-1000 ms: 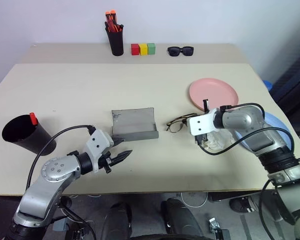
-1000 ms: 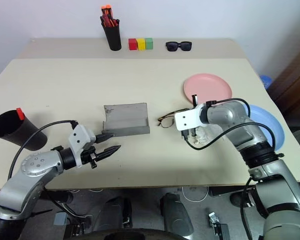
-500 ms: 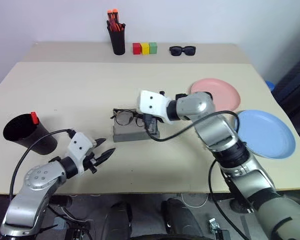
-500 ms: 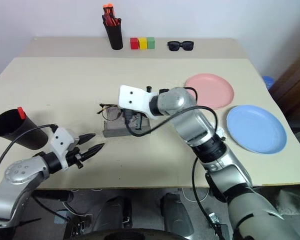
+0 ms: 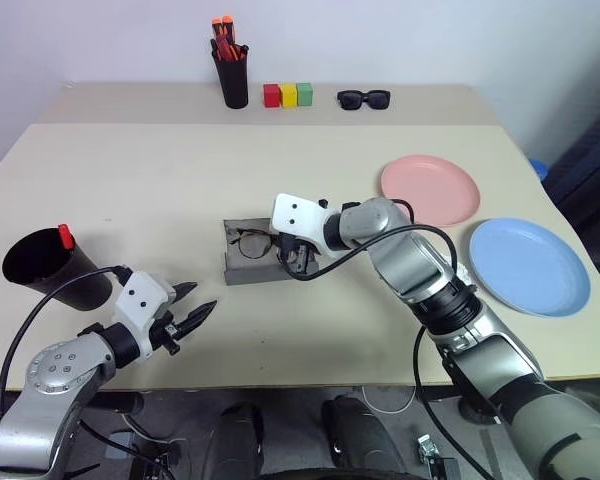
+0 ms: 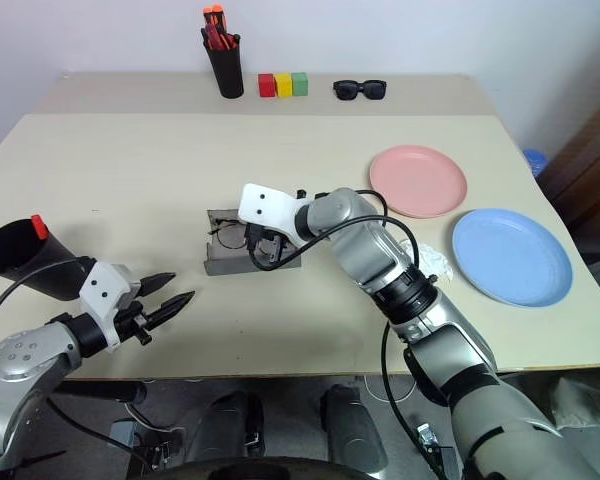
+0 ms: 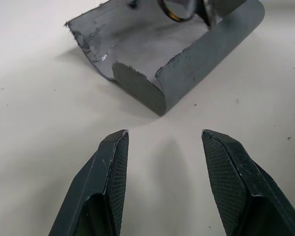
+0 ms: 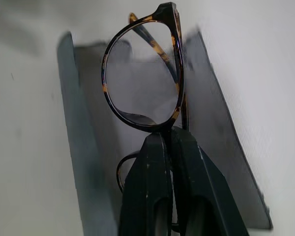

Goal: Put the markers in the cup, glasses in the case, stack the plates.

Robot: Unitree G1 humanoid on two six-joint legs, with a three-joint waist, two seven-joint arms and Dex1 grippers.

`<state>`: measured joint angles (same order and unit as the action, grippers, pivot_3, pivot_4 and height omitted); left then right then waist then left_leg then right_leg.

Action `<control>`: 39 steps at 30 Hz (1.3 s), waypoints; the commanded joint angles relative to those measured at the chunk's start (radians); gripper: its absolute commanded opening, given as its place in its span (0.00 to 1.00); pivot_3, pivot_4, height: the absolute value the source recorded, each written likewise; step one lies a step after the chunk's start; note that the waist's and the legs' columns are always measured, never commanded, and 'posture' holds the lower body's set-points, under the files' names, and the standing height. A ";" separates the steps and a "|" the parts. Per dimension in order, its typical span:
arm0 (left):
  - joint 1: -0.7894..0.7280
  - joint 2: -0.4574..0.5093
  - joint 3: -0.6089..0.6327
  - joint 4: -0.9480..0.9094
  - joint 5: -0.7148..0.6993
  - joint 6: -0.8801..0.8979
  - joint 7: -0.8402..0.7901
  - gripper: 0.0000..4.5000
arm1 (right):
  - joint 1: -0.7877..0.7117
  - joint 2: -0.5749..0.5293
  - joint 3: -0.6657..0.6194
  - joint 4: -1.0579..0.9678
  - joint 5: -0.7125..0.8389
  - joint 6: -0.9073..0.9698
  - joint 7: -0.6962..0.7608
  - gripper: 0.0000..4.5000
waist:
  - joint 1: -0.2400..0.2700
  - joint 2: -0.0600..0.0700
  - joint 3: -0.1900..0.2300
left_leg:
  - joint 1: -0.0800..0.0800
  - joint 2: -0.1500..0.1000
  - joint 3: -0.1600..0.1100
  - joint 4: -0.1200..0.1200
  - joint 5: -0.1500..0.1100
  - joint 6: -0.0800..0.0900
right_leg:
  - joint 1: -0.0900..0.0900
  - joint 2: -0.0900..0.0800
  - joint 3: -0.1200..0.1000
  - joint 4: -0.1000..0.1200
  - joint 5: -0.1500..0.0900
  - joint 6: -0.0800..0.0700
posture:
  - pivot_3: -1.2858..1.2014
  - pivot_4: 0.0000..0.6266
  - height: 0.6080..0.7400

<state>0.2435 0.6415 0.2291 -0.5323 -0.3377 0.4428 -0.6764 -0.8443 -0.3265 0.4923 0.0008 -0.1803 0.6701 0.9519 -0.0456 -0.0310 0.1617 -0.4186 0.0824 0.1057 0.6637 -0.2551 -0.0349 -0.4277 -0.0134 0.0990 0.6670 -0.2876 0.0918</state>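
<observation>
The grey case (image 5: 270,268) lies open mid-table. My right gripper (image 5: 297,257) is shut on the bridge of the tortoiseshell-rimmed glasses (image 5: 250,243) and holds them inside the case's hollow, over its left part; the right wrist view shows one lens (image 8: 142,73) above the closed fingertips (image 8: 152,147). Whether the glasses rest on the lining I cannot tell. My left gripper (image 5: 192,312) hovers open and empty, near the table's front edge, short of the case (image 7: 187,59). The black cup (image 5: 52,272) stands at the left with a red marker (image 5: 66,237) in it. Pink plate (image 5: 430,190) and blue plate (image 5: 528,267) lie apart on the right.
At the back stand a black pen holder (image 5: 230,78) with orange-capped pens, three coloured blocks (image 5: 286,96) and black sunglasses (image 5: 363,99). A crumpled white scrap (image 6: 435,262) lies between the case and the blue plate.
My right gripper carried the glasses leftwards from beside the plates into the open case. The left gripper drew back left, away from the case, still open.
</observation>
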 commanded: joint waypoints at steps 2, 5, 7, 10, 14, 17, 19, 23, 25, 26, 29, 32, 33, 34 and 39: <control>-0.005 0.001 0.001 -0.034 -0.002 -0.016 0.006 0.53 | -0.007 -0.012 0.002 -0.047 0.004 0.000 -0.003 0.20 | -0.001 0.000 0.000 | 0.000 0.000 0.000 0.000 0.000 0.000 | 0.000 0.000 0.000 0.000 0.000 0.000 | 0.52 0.24 0.87; -0.007 0.001 -0.004 -0.034 -0.003 -0.017 0.008 0.53 | -0.010 -0.009 0.002 -0.048 0.000 -0.008 -0.015 0.52 | -0.001 0.000 0.000 | 0.000 0.000 0.000 0.000 0.000 0.000 | 0.000 0.000 0.000 0.000 0.000 0.000 | 0.52 0.24 0.87; -0.009 0.001 -0.004 -0.034 -0.005 -0.016 0.008 0.53 | -0.014 -0.008 0.000 -0.051 -0.001 -0.012 -0.020 0.76 | -0.001 0.000 0.000 | -0.001 0.000 0.000 0.000 0.000 0.000 | -0.001 0.000 0.000 0.000 0.000 0.000 | 0.52 0.24 0.87; -0.014 -0.006 0.005 -0.036 -0.020 -0.007 0.013 0.53 | -0.020 -0.011 -0.014 -0.070 0.018 -0.027 -0.010 0.87 | -0.001 0.000 0.000 | -0.001 0.000 0.000 0.000 0.000 0.000 | -0.001 0.000 0.000 0.000 0.000 0.000 | 0.52 0.24 0.87; -0.064 -0.028 0.021 -0.042 -0.079 0.055 0.041 0.48 | -0.008 -0.028 -0.060 -0.118 0.067 -0.064 0.008 0.88 | 0.000 0.000 0.000 | -0.001 0.000 0.000 0.000 0.000 0.000 | -0.001 0.000 0.000 0.000 0.000 0.000 | 0.52 0.24 0.87; -0.137 -0.041 0.022 -0.038 -0.121 0.109 0.075 0.25 | 0.028 -0.070 -0.093 -0.164 0.101 -0.144 0.024 0.88 | 0.005 0.000 0.000 | -0.002 0.000 -0.001 0.000 0.000 0.000 | -0.001 0.000 0.000 -0.001 0.000 0.000 | 0.52 0.24 0.87; -0.222 -0.047 0.003 -0.026 -0.138 0.144 0.098 0.03 | 0.076 -0.115 -0.120 -0.198 0.121 -0.198 0.032 0.88 | 0.007 -0.001 0.000 | -0.003 0.000 -0.001 0.001 0.000 0.000 | 0.000 0.000 -0.001 -0.002 0.000 0.000 | 0.52 0.24 0.87; -0.485 -0.060 -0.092 0.099 -0.074 0.220 0.174 0.01 | 0.223 -0.208 -0.205 -0.260 0.165 -0.318 0.031 0.88 | 0.023 -0.002 0.000 | -0.003 -0.001 -0.002 0.001 0.000 0.000 | 0.001 0.000 -0.001 -0.002 0.000 0.001 | 0.52 0.24 0.87; -0.630 -0.071 -0.152 0.221 -0.021 0.249 0.205 0.01 | 0.311 -0.248 -0.260 -0.298 0.205 -0.376 0.035 0.88 | 0.028 -0.002 0.000 | -0.003 -0.002 -0.003 0.002 0.000 0.000 | 0.001 0.001 -0.001 -0.002 0.000 0.001 | 0.52 0.24 0.87; -0.685 -0.077 -0.172 0.269 -0.007 0.260 0.210 0.01 | 0.346 -0.259 -0.283 -0.314 0.220 -0.381 0.031 0.88 | 0.030 -0.002 0.000 | -0.003 -0.002 -0.003 0.002 0.000 0.000 | 0.001 0.001 -0.001 -0.002 0.001 0.002 | 0.52 0.24 0.87; -0.876 -0.120 -0.206 0.444 0.000 0.289 0.201 0.01 | 0.438 -0.276 -0.361 -0.340 0.256 -0.368 -0.009 0.88 | 0.024 -0.002 0.000 | -0.003 -0.002 -0.003 0.002 0.000 0.000 | 0.001 0.002 0.000 -0.002 0.002 0.004 | 0.52 0.24 0.87; -1.066 -0.151 -0.243 0.702 0.013 0.374 0.166 0.01 | 0.539 -0.301 -0.412 -0.389 0.274 -0.356 -0.030 0.88 | 0.031 -0.002 0.000 | -0.004 -0.002 -0.004 0.002 0.000 0.000 | 0.001 0.002 -0.001 -0.002 0.002 0.005 | 0.52 0.24 0.87; -1.118 -0.156 -0.264 0.792 0.027 0.378 0.142 0.01 | 0.570 -0.304 -0.427 -0.411 0.284 -0.345 -0.039 0.88 | 0.032 -0.002 0.000 | -0.004 -0.002 -0.005 0.002 0.000 0.000 | 0.001 0.003 -0.001 -0.002 0.002 0.005 | 0.52 0.24 0.87; -1.161 -0.165 -0.276 0.874 0.035 0.375 0.120 0.01 | 0.595 -0.305 -0.439 -0.431 0.291 -0.334 -0.049 0.88 | 0.031 -0.002 0.000 | -0.004 -0.002 -0.005 0.002 0.000 0.000 | 0.000 0.003 -0.001 -0.002 0.002 0.005 | 0.52 0.24 0.87; -1.270 -0.169 -0.372 1.135 0.115 0.317 -0.024 0.01 | 0.703 -0.319 -0.485 -0.532 0.343 -0.282 -0.068 0.88 | 0.025 -0.001 0.001 | -0.005 -0.002 -0.005 0.001 0.000 0.000 | 0.000 0.003 -0.001 -0.002 0.001 0.006 | 0.52 0.24 0.87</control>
<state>-0.9957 0.4642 -0.1227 0.5661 -0.2506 0.7924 -0.6512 -0.1507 -0.6320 0.0463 -0.4700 0.1333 0.3798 0.8926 -0.0204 -0.0325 0.1622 -0.4233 0.0805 0.1011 0.6651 -0.2549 -0.0347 -0.4282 -0.0105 0.0980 0.6652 -0.2862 0.0981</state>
